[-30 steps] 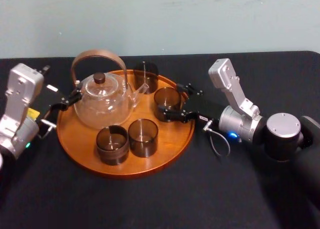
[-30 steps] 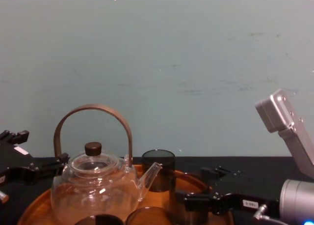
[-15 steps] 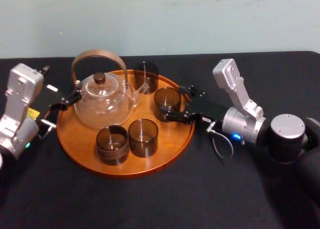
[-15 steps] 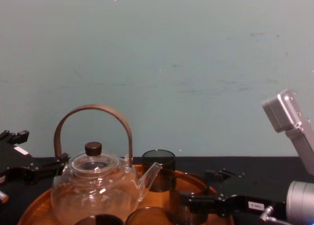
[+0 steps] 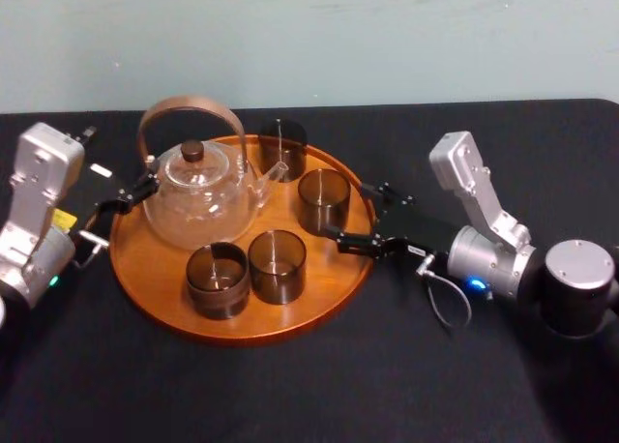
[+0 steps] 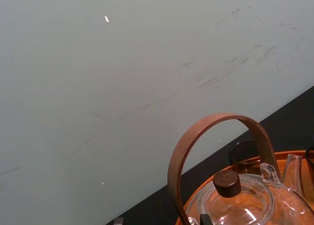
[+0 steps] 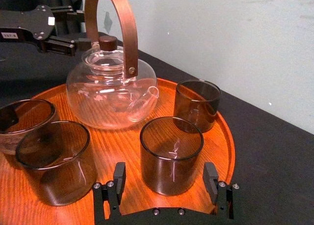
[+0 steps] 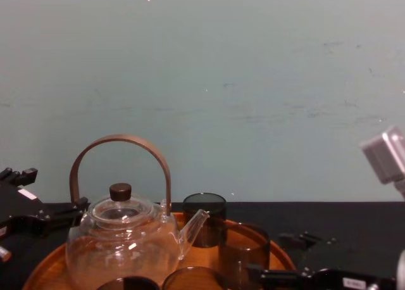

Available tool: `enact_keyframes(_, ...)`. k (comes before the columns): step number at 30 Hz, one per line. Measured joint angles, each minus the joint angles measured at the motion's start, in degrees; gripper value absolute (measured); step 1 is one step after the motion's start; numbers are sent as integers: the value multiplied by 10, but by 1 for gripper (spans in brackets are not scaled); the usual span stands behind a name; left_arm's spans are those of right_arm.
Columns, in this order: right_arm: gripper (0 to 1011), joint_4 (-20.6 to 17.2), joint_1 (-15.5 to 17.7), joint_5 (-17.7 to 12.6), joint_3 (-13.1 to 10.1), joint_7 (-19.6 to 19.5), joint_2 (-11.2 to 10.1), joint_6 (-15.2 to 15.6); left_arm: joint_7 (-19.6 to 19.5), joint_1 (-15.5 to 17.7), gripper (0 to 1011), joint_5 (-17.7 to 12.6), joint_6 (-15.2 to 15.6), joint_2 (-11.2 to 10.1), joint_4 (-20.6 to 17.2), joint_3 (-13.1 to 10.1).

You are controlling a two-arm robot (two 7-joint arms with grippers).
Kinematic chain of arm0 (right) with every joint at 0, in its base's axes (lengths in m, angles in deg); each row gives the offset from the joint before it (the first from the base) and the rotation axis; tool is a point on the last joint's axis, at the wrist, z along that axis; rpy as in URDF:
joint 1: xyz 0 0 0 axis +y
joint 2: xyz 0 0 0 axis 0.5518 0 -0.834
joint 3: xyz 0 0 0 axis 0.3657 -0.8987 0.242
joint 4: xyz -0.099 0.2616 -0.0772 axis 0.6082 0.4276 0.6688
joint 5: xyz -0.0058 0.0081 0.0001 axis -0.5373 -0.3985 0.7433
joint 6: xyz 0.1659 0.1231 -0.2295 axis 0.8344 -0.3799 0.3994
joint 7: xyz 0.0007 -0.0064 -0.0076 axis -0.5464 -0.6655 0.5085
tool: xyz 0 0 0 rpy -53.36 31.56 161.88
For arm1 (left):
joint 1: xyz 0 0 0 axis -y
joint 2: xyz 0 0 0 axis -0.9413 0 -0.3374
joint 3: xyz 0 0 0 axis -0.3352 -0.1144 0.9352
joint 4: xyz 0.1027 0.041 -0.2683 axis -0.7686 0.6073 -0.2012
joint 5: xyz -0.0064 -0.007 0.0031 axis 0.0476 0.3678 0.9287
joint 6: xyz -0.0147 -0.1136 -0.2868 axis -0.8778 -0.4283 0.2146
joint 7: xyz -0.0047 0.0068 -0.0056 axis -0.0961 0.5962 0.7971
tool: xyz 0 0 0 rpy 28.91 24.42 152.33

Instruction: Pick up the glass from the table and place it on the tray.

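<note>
The glass [image 5: 323, 200] [image 7: 171, 154] [image 8: 243, 261], a smoky brown tumbler, stands upright on the right part of the round wooden tray [image 5: 242, 325] [image 7: 223, 136]. My right gripper [image 5: 356, 211] [image 7: 165, 178] [image 8: 285, 258] is open just right of the glass, over the tray's right rim, and its fingers are clear of the glass. My left gripper [image 5: 126, 196] [image 8: 28, 208] stays open at the tray's left edge, beside the teapot. The black table [image 5: 387, 385] lies under everything.
A glass teapot [image 5: 198, 196] [image 6: 235, 205] [image 7: 110, 87] with a wooden hoop handle fills the tray's left half. Three more brown glasses stand on the tray: one at the back [image 5: 282, 148] and two at the front [image 5: 277, 265] [image 5: 216, 279].
My right gripper has drawn back to the right, off the glass, which stays standing on the tray. The left arm has not moved.
</note>
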Motion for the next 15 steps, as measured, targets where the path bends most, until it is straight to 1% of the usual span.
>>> enact_keyframes(1,1002,-14,8,-2,-3,-4,-6,0,0,0,1010,0,0,0,0,0)
enact_keyframes(3,1002,-29,16,-5,-7,-7,-12,1,0,0,1010,0,0,0,0,0)
enact_keyframes(6,1002,-63,36,-11,-18,-18,-28,1,0,0,1009,0,0,0,0,0)
enact_keyframes(9,1002,-85,48,-13,-26,-27,-37,0,0,0,1009,0,0,0,0,0)
enact_keyframes(10,1002,-97,56,-14,-32,-33,-44,0,0,0,1009,0,0,0,0,0)
enact_keyframes(11,1002,-97,56,-14,-32,-33,-44,0,0,0,1009,0,0,0,0,0)
enact_keyframes(13,1002,-118,70,-16,-43,-45,-55,0,0,0,1010,0,0,0,0,0)
enact_keyframes(15,1002,-131,79,-17,-53,-53,-62,0,0,0,1009,0,0,0,0,0)
